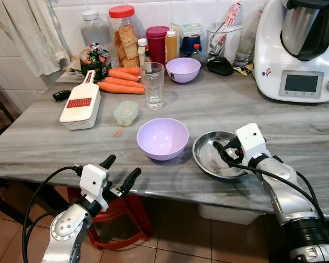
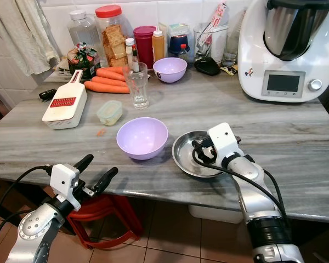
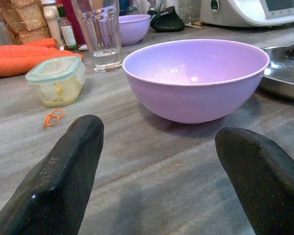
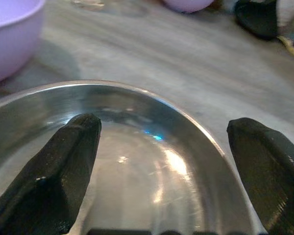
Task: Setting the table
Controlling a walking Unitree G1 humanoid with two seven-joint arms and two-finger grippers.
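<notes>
**Steel plate by the front edge**

The plate (image 1: 216,156), shallow and shiny steel, sits near the bench's (image 1: 296,131) front edge, just beside a lilac bowl (image 1: 162,138). The right gripper (image 4: 161,171) hovers over it, fingers apart. The left gripper (image 1: 122,172) waits before the front edge, fingers spread.

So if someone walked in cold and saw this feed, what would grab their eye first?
Probably the right hand, open, poised over the steel dish near the counter's front edge, with the lilac bowl just to its left. Next, the left hand, open too, held off the front edge and aimed at that bowl. Behind, the carrots by the white grater add the brightest colour.
</notes>
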